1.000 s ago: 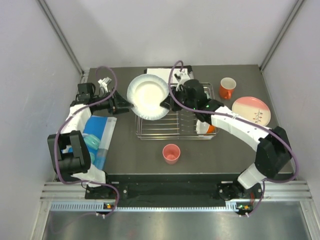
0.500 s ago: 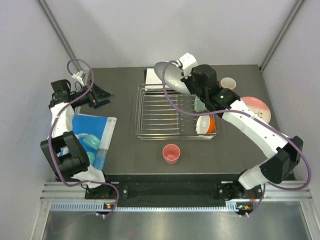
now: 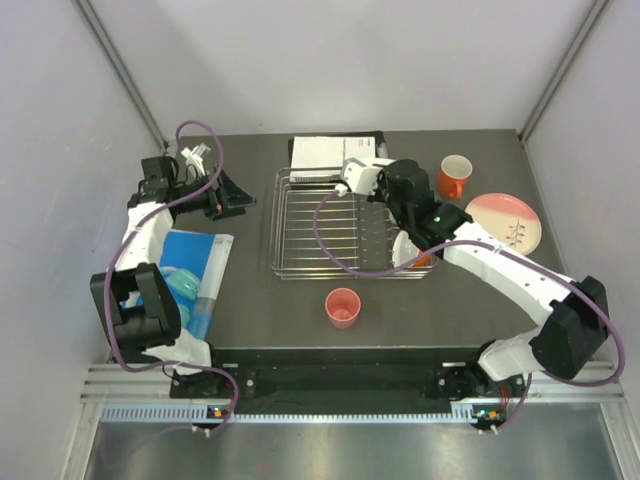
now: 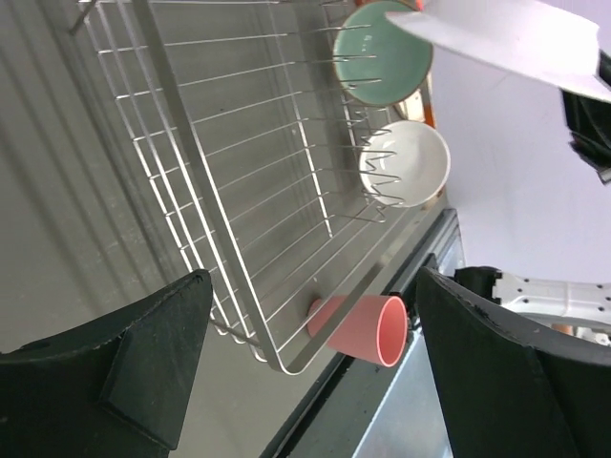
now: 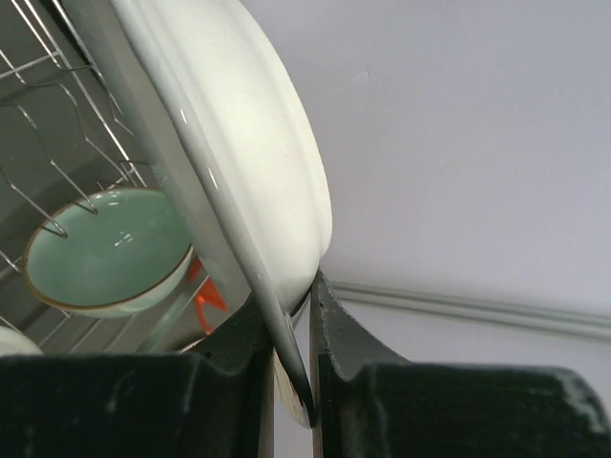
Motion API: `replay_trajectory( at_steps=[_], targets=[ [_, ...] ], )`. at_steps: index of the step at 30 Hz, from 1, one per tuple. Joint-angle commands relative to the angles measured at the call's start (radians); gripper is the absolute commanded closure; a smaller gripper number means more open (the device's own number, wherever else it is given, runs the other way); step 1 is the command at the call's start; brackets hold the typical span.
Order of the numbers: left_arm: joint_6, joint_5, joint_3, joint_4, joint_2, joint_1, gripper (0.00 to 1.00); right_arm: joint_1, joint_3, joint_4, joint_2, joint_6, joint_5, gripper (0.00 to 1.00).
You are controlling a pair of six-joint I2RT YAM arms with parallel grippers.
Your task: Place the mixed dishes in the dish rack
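My right gripper (image 5: 291, 363) is shut on the rim of the white plate (image 5: 239, 143) and holds it on edge above the right part of the dish rack (image 3: 330, 225). In the top view my right gripper (image 3: 390, 195) is tilted nearly level and the arm hides most of the plate. The mint-green bowl (image 5: 105, 248) and the orange-outside bowl (image 3: 410, 250) stand in the rack's right side. My left gripper (image 3: 230, 195) is open and empty left of the rack. The left wrist view shows the rack (image 4: 239, 191), both bowls, the white plate (image 4: 506, 43) and the pink cup (image 4: 363, 329).
The pink cup (image 3: 343, 305) stands in front of the rack. The orange mug (image 3: 455, 175) and the pale pink plate (image 3: 503, 222) lie right of the rack. White paper (image 3: 335, 150) lies behind the rack. A blue sheet (image 3: 195, 265) with teal pieces lies at the left.
My left gripper has let go of the white plate and drawn back to the left. My right gripper lifted the plate, turned it on edge and brought it down over the rack's right part.
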Motion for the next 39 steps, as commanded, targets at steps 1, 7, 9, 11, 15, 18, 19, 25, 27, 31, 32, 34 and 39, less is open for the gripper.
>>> replay_trajectory(
  at_steps=[1,7,9,11,15,18,19,25,27,31,32,34,39],
  targets=[
    [0.014,-0.090,-0.025,0.019,-0.004,-0.019,0.09,0.012,0.063,0.200,-0.067,-0.178,-0.106,1.00],
    [0.069,-0.284,-0.030,0.004,-0.001,-0.102,0.11,0.000,0.103,0.180,-0.012,-0.216,-0.128,1.00],
    [0.071,-0.293,-0.033,0.006,0.003,-0.119,0.11,-0.011,0.112,0.184,0.008,-0.226,-0.139,1.00],
    [0.063,-0.284,-0.031,0.007,0.010,-0.119,0.11,-0.029,0.122,0.189,0.028,-0.226,-0.152,1.00],
    [0.057,-0.273,-0.050,0.021,0.008,-0.121,0.12,-0.058,0.131,0.211,0.060,-0.227,-0.185,1.00],
    [0.063,-0.276,-0.056,0.019,0.003,-0.121,0.12,-0.083,0.137,0.223,0.082,-0.227,-0.200,1.00],
    [0.068,-0.273,-0.057,0.018,0.005,-0.121,0.12,-0.087,0.137,0.226,0.088,-0.226,-0.206,1.00],
    [0.071,-0.258,-0.045,0.004,0.008,-0.121,0.12,-0.141,0.137,0.290,0.114,-0.212,-0.241,1.00],
    [0.068,-0.258,-0.044,0.007,0.010,-0.121,0.12,-0.150,0.140,0.304,0.133,-0.210,-0.241,1.00],
    [0.065,-0.258,-0.050,0.015,0.016,-0.119,0.13,-0.156,0.149,0.324,0.157,-0.196,-0.255,1.00],
    [0.065,-0.259,-0.050,0.013,0.016,-0.118,0.13,-0.159,0.151,0.327,0.171,-0.193,-0.257,1.00],
    [0.068,-0.258,-0.047,0.012,0.017,-0.118,0.13,-0.164,0.149,0.336,0.183,-0.190,-0.260,1.00],
    [0.068,-0.259,-0.037,0.004,0.020,-0.119,0.13,-0.176,0.142,0.344,0.208,-0.160,-0.269,1.00]
  ],
)
